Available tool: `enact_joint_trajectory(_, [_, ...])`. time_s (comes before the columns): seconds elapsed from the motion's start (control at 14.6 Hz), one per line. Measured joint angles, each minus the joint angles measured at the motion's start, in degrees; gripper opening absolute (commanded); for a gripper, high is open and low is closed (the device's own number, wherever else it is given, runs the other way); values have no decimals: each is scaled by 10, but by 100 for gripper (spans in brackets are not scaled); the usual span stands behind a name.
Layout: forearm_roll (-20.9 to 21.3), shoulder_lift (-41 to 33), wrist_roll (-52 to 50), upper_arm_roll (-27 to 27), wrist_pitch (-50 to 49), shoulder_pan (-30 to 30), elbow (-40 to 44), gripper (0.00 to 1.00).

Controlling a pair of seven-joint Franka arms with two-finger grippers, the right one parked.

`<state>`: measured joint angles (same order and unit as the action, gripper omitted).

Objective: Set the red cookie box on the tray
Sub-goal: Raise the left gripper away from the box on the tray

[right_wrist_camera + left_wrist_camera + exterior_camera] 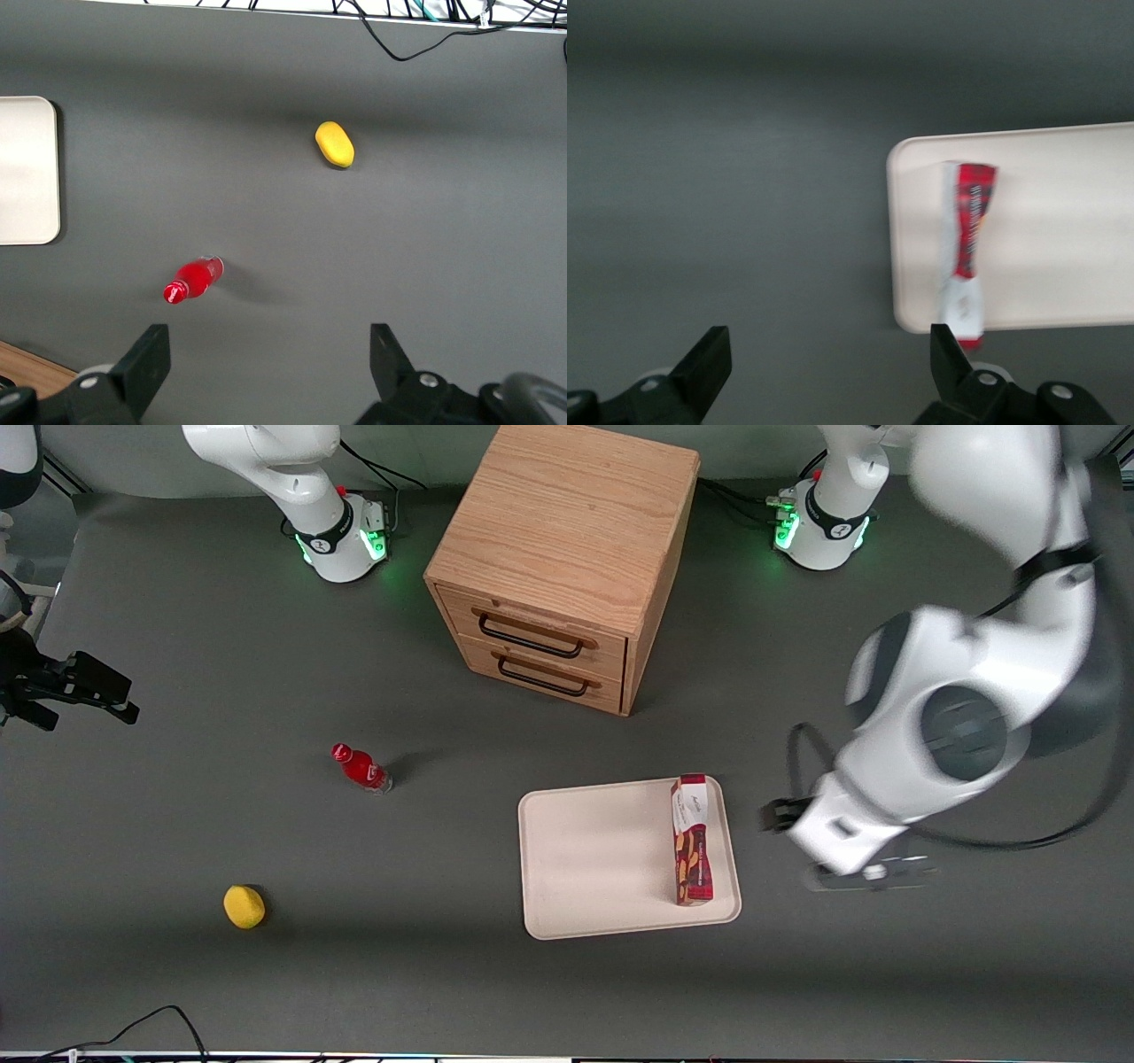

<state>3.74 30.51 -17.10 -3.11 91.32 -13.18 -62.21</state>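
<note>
The red cookie box point(692, 840) is lying inside the tray point(602, 859) along its edge nearest the working arm, long axis running toward the front camera, while the hand point(828, 359) is hanging open and empty beside the tray.

Light: even, overhead, moderate | Shadows: soft, short, beside the wooden cabinet point(558, 567) and small red bottle point(361, 768) | Glare: green glow at arm bases, pale wash on tray point(602, 859) | Blur: working arm smeared in front view; gripper point(830, 372) view soft, red cookie box point(970, 248) print smudged | Right wrist view: crisp.
</note>
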Motion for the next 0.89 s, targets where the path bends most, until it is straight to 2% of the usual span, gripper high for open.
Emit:
enact_joint_trajectory(0.41, [-1,-82,130,2,-98,97,-3,100])
enact_joint_trajectory(0.89, [-9,-108,190,0,-146,127,-4,100])
